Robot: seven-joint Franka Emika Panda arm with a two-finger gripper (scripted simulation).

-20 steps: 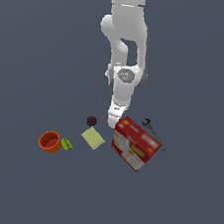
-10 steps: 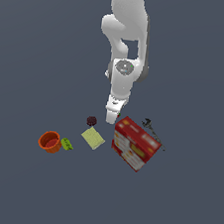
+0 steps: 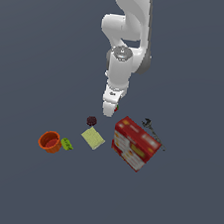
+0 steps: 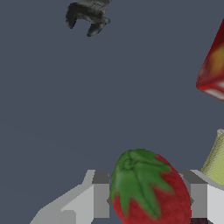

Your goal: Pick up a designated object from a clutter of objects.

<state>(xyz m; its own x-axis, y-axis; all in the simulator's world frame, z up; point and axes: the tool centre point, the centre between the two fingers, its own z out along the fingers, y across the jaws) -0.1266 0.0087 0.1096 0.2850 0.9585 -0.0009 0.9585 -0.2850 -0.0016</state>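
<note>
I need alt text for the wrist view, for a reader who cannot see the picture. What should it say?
A red strawberry with a green leafy cap sits between the two grey fingers of the gripper, over a plain dark grey floor. A corner of the red box, an edge of the pale yellow square and the black tool show at the borders.

The floor (image 3: pixel 37 49) is a flat, plain slate-grey surface that fills both views from edge to edge. Light is even and soft. Its colour looks the same near and far.
</note>
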